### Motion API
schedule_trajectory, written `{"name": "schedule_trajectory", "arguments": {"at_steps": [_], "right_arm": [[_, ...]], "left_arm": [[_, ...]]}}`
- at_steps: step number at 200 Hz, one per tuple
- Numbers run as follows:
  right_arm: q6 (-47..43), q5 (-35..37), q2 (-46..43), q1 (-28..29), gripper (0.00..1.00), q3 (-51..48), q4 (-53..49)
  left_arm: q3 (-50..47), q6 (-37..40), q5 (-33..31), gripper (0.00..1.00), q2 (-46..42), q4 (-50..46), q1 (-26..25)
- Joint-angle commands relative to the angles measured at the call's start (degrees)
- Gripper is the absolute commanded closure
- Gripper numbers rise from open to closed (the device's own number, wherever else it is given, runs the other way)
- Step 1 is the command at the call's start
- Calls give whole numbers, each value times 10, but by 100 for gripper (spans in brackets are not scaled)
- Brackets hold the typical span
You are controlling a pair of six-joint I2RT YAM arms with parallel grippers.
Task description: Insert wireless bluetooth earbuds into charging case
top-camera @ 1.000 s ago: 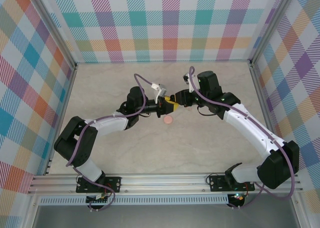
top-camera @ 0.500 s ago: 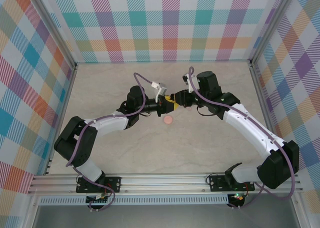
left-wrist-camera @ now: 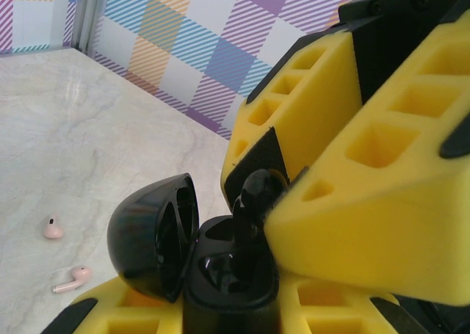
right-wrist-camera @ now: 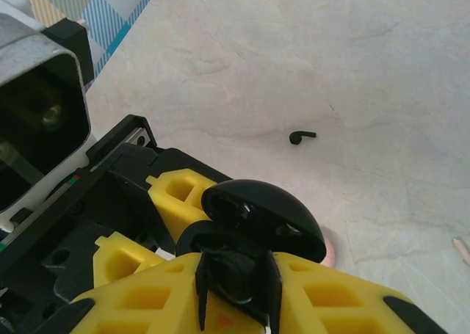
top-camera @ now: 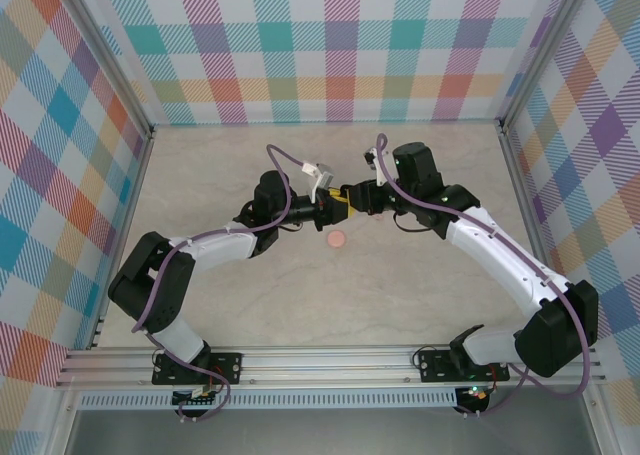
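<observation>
My left gripper [top-camera: 328, 211] is shut on the black charging case [left-wrist-camera: 220, 275], whose domed lid [left-wrist-camera: 150, 235] stands open to the left. My right gripper [top-camera: 349, 196] meets it tip to tip above the table. A black earbud [left-wrist-camera: 253, 202] sits between the right gripper's yellow fingers [left-wrist-camera: 352, 172], its stem reaching down into the case's well. In the right wrist view that earbud [right-wrist-camera: 239, 275] is between the dark pads just below the open lid [right-wrist-camera: 264, 213]. A second black earbud [right-wrist-camera: 301, 137] lies loose on the table. Two pink earbuds [left-wrist-camera: 53, 229] [left-wrist-camera: 72, 277] lie on the marble.
A round pink case [top-camera: 336, 239] lies on the table just in front of the two grippers. Plaid walls enclose the marble tabletop [top-camera: 420, 295] on three sides. The left gripper's camera housing [right-wrist-camera: 37, 114] is close to the right wrist.
Both grippers have stayed practically in place, about as near the pink case as before. The right jaws have eased a little round the earbud.
</observation>
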Motion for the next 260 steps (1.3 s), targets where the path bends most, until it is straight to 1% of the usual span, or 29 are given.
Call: {"name": "schedule_trajectory", "arguments": {"at_steps": [1,82,150,260], "right_arm": [[-11,-15,-10,4,68,13,-5],[-8,-8,-13,4,62,23,-17],[4,35,-23,4,55,27,-25],[2,66,-8,3,54,38,-55]], "left_arm": [[18,-6,2,93,2,19,0],[15,10,9,94,-6,7,-1],[15,27,11,95,-16,-13,-1],[14,36,10,95,-22,-18,-1]]}}
